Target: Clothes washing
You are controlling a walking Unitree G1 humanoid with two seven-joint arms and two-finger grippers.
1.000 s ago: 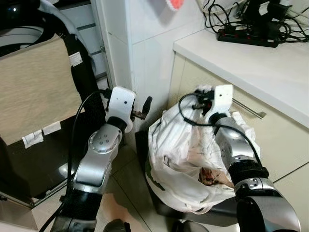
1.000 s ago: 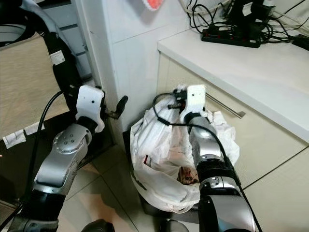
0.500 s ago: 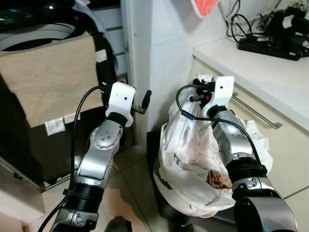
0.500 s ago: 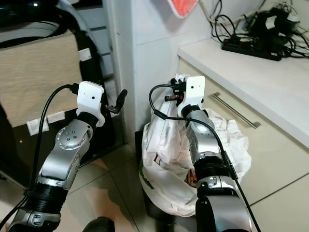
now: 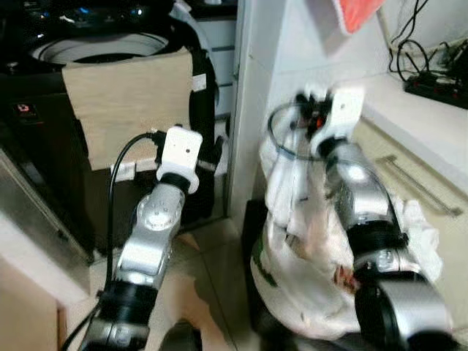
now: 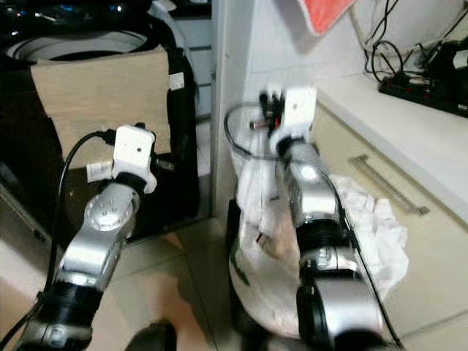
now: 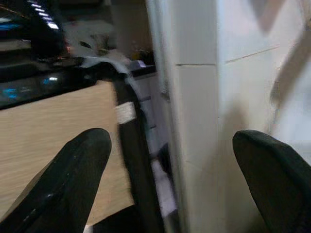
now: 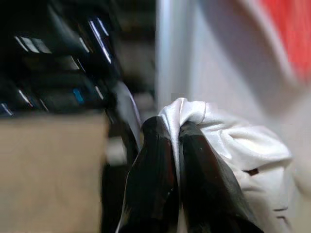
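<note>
Fingers (image 8: 160, 160) of our right gripper (image 8: 176, 128) are pinched tight on a fold of the white garment (image 5: 300, 241), holding it up in front of the tiled wall corner (image 5: 252, 110); fingers (image 7: 73, 174) of our left gripper (image 7: 170, 160) are spread wide w/ nothing between them, pointing at the wall edge next to the washing machine (image 5: 102, 51).

Biggest thing first: the machine stands to our left, top open, drum rim visible, a beige cloth (image 5: 128, 102) draped over its front. No white garment in the drum as far as we can see.

Next, the garment: bulk hangs from the right gripper down toward a dark basket (image 6: 241, 219) on the floor, beside the cabinet under the worktop (image 5: 409, 110). Views are blurred, so detail is rough.

Progress, our read: pickup done, carry to the machine approx. midway. Left to do: bring the load over the drum, drop it in, release, start the wash.
</note>
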